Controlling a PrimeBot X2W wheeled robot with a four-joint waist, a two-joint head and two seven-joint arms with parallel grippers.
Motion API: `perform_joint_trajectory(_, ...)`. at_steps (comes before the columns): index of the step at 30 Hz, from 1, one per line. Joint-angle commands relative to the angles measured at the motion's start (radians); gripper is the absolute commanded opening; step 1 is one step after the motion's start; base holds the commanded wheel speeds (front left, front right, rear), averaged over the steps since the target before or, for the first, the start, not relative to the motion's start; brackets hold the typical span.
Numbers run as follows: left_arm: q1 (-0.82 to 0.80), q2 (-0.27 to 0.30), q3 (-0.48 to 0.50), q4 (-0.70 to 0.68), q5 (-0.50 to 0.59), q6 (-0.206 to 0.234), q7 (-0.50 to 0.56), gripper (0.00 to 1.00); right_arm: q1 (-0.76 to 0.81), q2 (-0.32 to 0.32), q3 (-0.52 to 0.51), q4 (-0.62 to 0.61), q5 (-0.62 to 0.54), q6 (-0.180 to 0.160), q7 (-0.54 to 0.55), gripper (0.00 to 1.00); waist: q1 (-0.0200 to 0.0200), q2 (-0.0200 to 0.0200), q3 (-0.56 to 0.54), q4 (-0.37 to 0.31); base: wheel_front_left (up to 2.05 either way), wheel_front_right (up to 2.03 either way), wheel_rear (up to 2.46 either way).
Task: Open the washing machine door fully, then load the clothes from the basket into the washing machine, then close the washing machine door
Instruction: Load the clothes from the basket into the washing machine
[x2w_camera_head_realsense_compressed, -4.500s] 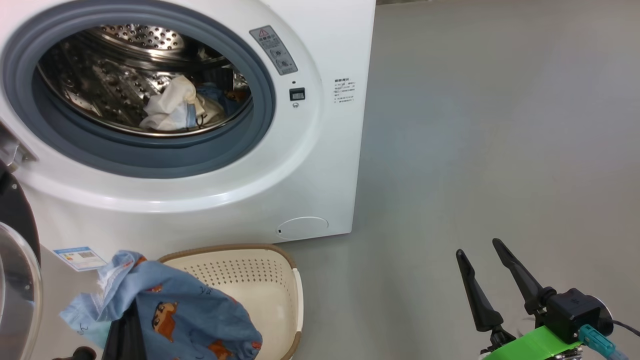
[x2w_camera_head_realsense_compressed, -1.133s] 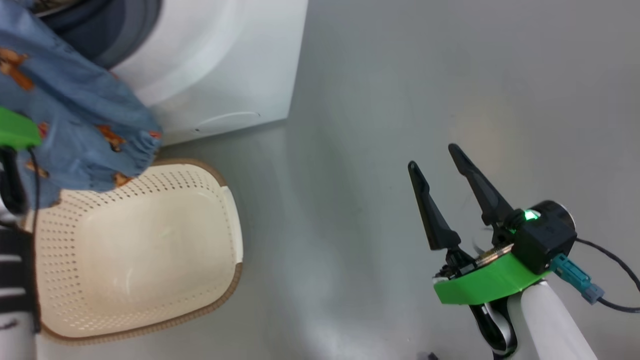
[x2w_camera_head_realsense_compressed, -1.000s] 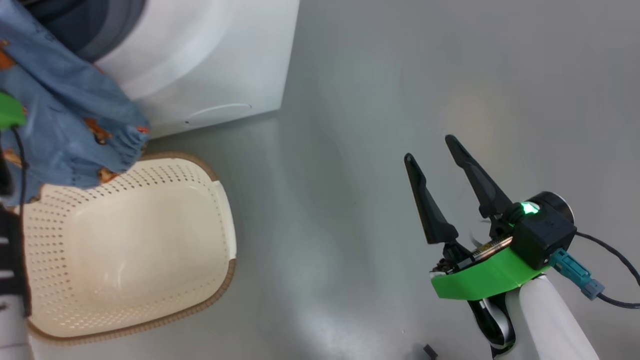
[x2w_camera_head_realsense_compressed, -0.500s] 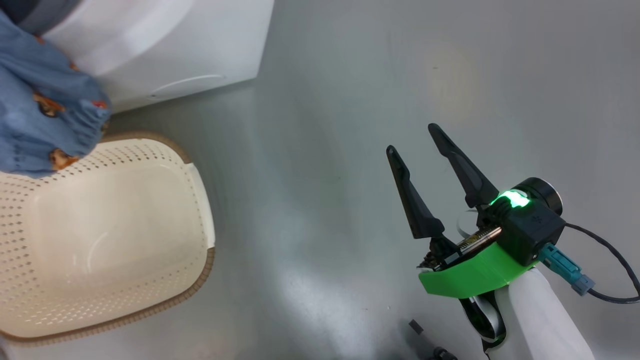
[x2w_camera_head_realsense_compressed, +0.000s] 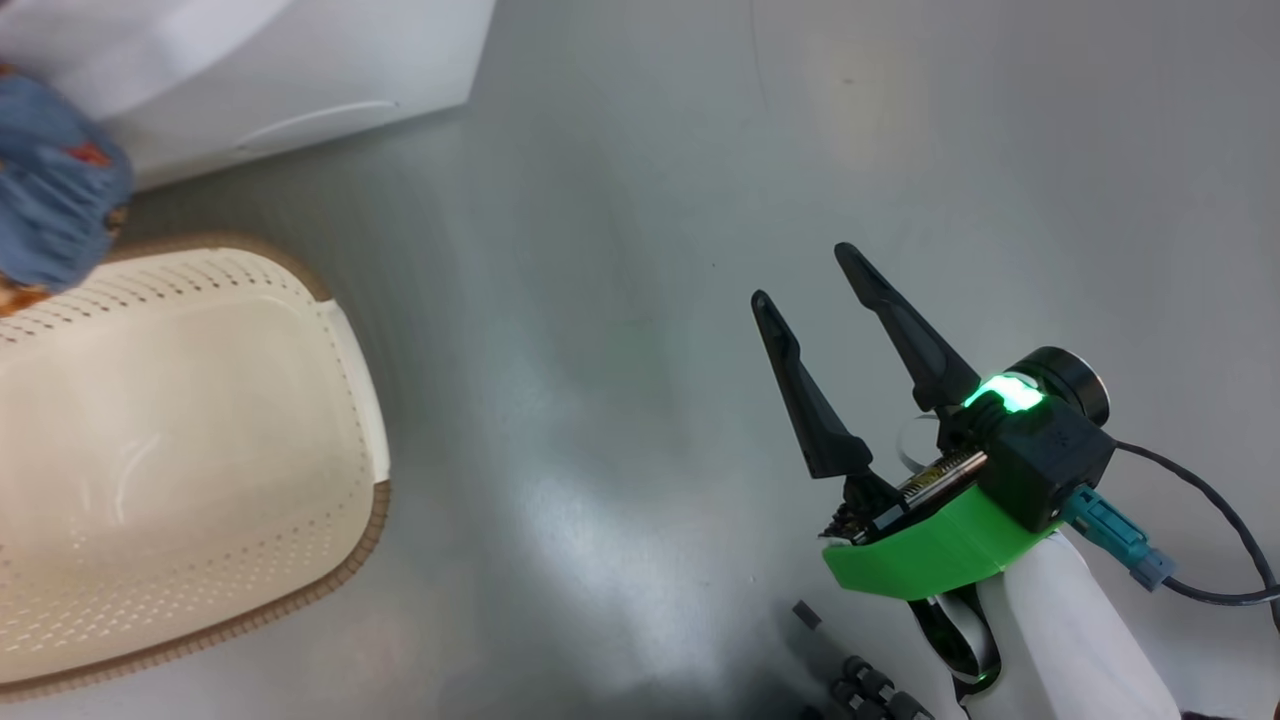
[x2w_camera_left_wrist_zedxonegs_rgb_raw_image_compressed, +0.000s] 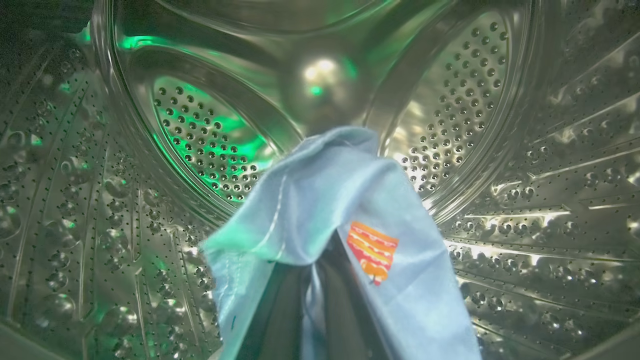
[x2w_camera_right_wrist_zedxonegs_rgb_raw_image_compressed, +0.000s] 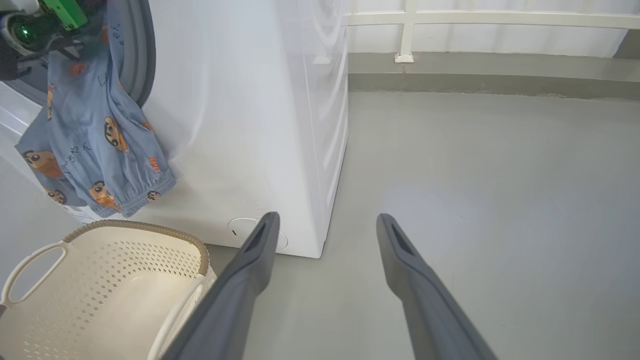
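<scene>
My left gripper (x2w_camera_left_wrist_zedxonegs_rgb_raw_image_compressed: 312, 300) clamped blue garment (x2w_camera_left_wrist_zedxonegs_rgb_raw_image_compressed: 350, 200), tips inside steel drum (x2w_camera_left_wrist_zedxonegs_rgb_raw_image_compressed: 475, 100). Garment tail hung over washing machine (x2w_camera_right_wrist_zedxonegs_rgb_raw_image_compressed: 240, 125) opening rim, above basket (x2w_camera_right_wrist_zedxonegs_rgb_raw_image_compressed: 150, 230) far edge. My right gripper (x2w_camera_head_realsense_compressed: 803, 275) stood wide, empty, over floor (x2w_camera_head_realsense_compressed: 620, 200).

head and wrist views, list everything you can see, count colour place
washing machine: one, white, behind the basket; steel drum inside
garment: one, light blue with orange-brown figures, hanging out of the drum mouth above the basket
basket: one, cream with brown rim, on the floor, visible part bare
floor: one, grey, around the machine
railing: one, white, along the far wall
left end effector: one, dark, inside the drum, shut on the garment
right end effector: one, black, open, over floor right of the basket
</scene>
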Motion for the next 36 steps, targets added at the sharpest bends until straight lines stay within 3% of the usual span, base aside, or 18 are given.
perform_joint_trajectory(1,-0.030,0.061,0.007,-0.019,0.015,-0.006,-0.006,0.00,0.014,0.007,0.023,-0.027,-0.010,0.002,-0.005,1.00,0.0000,0.0000,0.018,-0.010,0.00,0.00,0.00)
perform_joint_trajectory(15,-0.169,0.068,-0.033,0.011,0.048,-0.005,-0.006,0.00,0.017,0.007,0.039,-0.027,-0.021,0.002,-0.005,1.00,0.0000,0.0000,0.053,-0.014,0.00,0.00,0.00)
perform_joint_trajectory(27,-0.219,0.063,-0.082,0.212,0.073,0.023,0.046,0.00,0.014,0.007,0.037,-0.014,-0.018,0.002,-0.005,1.00,0.0000,0.0000,0.038,0.007,0.00,0.00,0.00)
perform_joint_trajectory(28,-0.223,0.062,-0.085,0.228,0.074,0.025,0.056,0.09,0.013,0.007,0.038,-0.013,-0.018,0.002,-0.005,1.00,0.0000,0.0000,0.035,0.009,0.00,0.00,0.00)
perform_joint_trajectory(29,-0.228,0.060,-0.088,0.239,0.074,0.027,0.061,0.26,0.012,0.007,0.038,-0.013,-0.018,0.002,-0.005,1.00,0.0000,0.0000,0.031,0.011,0.00,0.00,0.00)
perform_joint_trajectory(32,-0.235,0.052,-0.098,0.270,0.075,0.033,0.071,0.44,0.012,0.007,0.037,-0.009,-0.018,0.002,-0.005,1.00,0.0000,0.0000,0.019,0.016,0.00,0.00,0.00)
perform_joint_trajectory(33,-0.237,0.049,-0.100,0.282,0.074,0.035,0.078,0.56,0.012,0.007,0.036,-0.008,-0.019,0.002,-0.005,1.00,0.0000,0.0000,0.016,0.018,0.00,0.00,0.00)
perform_joint_trajectory(34,-0.238,0.046,-0.102,0.294,0.073,0.037,0.084,0.83,0.013,0.007,0.036,-0.007,-0.019,0.002,-0.005,1.00,0.0000,0.0000,0.012,0.020,0.00,0.00,0.00)
perform_joint_trajectory(35,-0.240,0.042,-0.103,0.304,0.071,0.040,0.087,1.00,0.013,0.007,0.035,-0.006,-0.020,0.002,-0.005,1.00,0.0000,0.0000,0.010,0.022,0.00,0.00,0.00)
perform_joint_trajectory(36,-0.241,0.040,-0.103,0.313,0.070,0.045,0.089,1.00,0.013,0.007,0.035,-0.005,-0.020,0.002,-0.005,1.00,0.0000,0.0000,0.007,0.023,0.00,0.00,0.00)
